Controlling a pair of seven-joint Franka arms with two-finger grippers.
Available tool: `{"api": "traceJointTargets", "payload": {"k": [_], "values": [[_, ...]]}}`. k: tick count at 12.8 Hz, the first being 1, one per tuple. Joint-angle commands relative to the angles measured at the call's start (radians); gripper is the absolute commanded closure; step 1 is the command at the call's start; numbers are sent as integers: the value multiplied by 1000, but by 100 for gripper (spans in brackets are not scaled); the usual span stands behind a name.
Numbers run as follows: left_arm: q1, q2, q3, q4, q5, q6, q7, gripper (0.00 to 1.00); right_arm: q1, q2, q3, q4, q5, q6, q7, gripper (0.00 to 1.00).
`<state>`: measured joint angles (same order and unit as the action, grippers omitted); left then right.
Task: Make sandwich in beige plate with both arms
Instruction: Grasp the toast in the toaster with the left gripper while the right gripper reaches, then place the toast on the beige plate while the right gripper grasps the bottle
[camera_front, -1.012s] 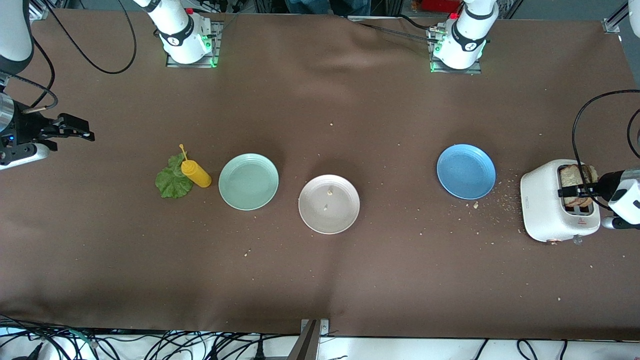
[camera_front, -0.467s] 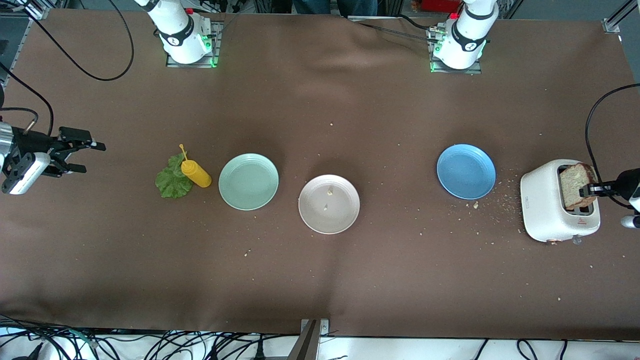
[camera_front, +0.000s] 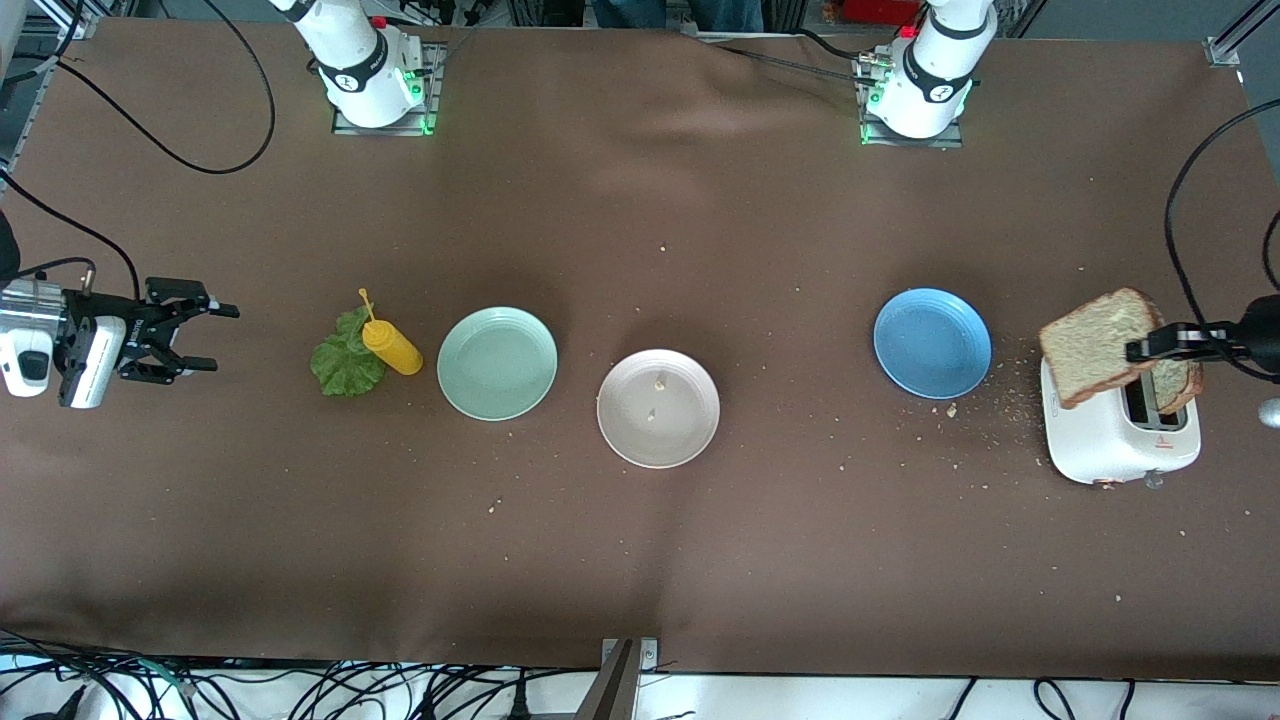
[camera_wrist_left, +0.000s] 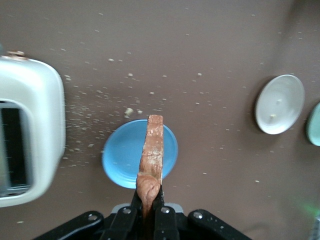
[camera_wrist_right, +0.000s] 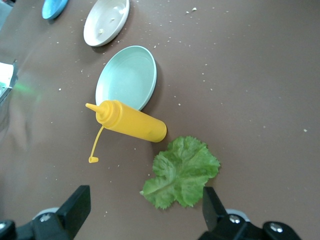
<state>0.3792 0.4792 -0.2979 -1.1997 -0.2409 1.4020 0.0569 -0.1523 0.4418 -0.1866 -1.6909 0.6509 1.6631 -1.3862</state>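
- one bread slice (camera_front: 1092, 346) hangs in the left gripper (camera_front: 1150, 349), whose fingers are clamped together on its edge; it is up in the air over the white toaster (camera_front: 1110, 440), clear of the slots.
- in the left wrist view the slice (camera_wrist_left: 151, 162) shows edge-on, its long axis running straight out from the fingertips (camera_wrist_left: 135, 205) toward the blue plate (camera_wrist_left: 120, 162) below.
- a second slice (camera_front: 1178, 385) stands in the toaster slot, partly hidden by the gripper.
- the beige plate (camera_front: 690, 435) lies near the middle of the table, well apart from the held slice, with only a few crumbs on it; bare brown cloth (camera_front: 640, 560) surrounds it on all sides.
- between the toaster and the beige plate sits the blue plate (camera_front: 932, 342), with scattered crumbs (camera_front: 1000, 400) on the cloth next to it.
- the mint-green plate (camera_front: 497, 363) lies just beside the beige plate, toward the right arm's end.
- a yellow squeeze bottle (camera_front: 392, 347) stands upright next to the mint plate, beside a lettuce leaf (camera_front: 345, 365).
- the right gripper (camera_front: 205, 337) hovers with its fingers spread apart over open cloth, near the lettuce leaf and toward the right arm's end of the table from it.
- the toaster stands close to the left arm's end of the table, with little room there.
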Motion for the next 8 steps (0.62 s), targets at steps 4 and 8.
{"api": "traceJointTargets", "payload": {"k": [4, 8], "values": [[-316, 194, -40, -3, -296, 225, -284, 100, -27, 142, 6, 7, 214, -49, -359, 2], [-501, 294, -37, -9, -328, 480, -293, 100, -29, 218, 7, 8, 305, -124, -529, 5]]}}
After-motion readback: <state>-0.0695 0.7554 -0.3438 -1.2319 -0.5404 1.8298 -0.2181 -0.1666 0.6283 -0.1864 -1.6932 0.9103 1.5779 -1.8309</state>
